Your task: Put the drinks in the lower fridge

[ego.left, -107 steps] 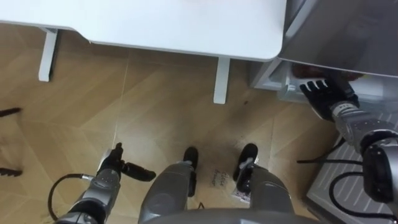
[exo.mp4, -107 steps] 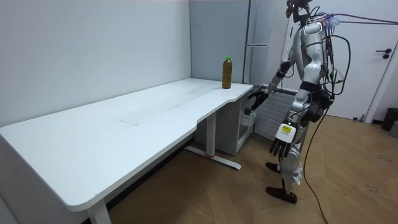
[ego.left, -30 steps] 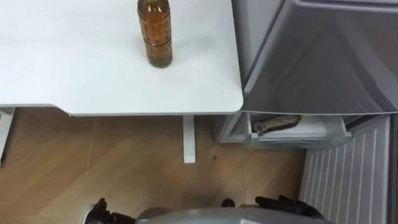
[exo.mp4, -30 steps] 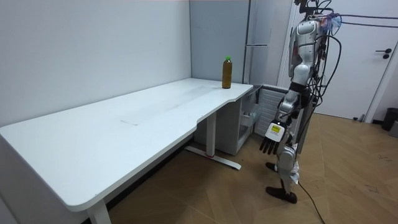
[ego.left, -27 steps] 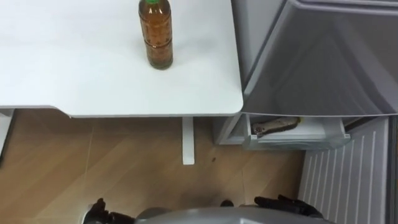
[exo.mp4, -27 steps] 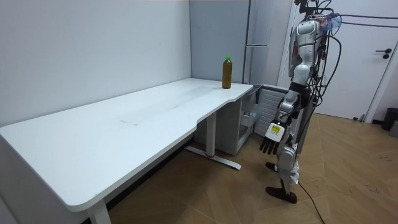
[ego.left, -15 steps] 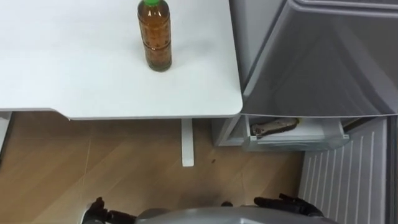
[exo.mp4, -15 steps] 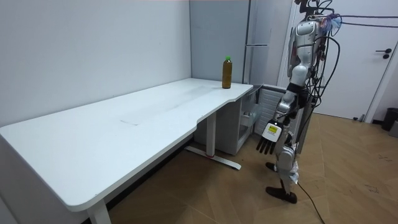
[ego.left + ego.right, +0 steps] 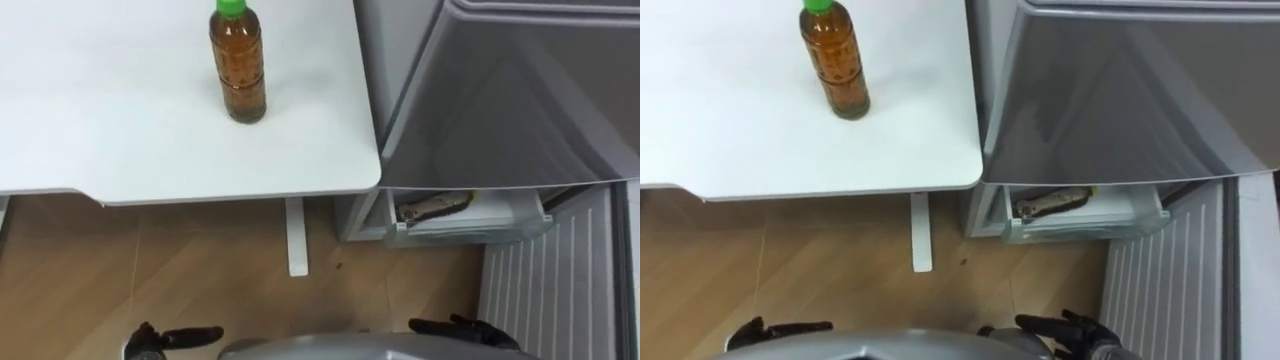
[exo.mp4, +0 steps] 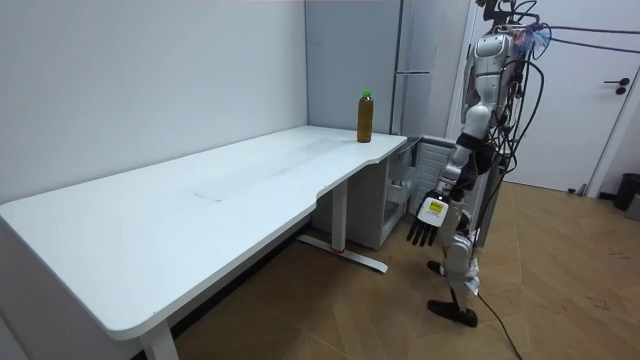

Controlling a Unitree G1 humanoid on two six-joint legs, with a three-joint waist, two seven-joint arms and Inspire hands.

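Bottle (image 9: 238, 65), tea-filled plastic, stiff, probably weighty, slick: grasp mid-body; left hand (image 9: 155, 341) and right hand (image 9: 458, 328) hang spread, empty.

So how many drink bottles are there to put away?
1. The brown bottle with a green cap stands upright on the white table, near the corner beside the fridge. Others could be hidden inside the fridge.

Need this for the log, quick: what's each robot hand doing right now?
Left robot hand: open, holding nothing.
Right robot hand: open, holding nothing.
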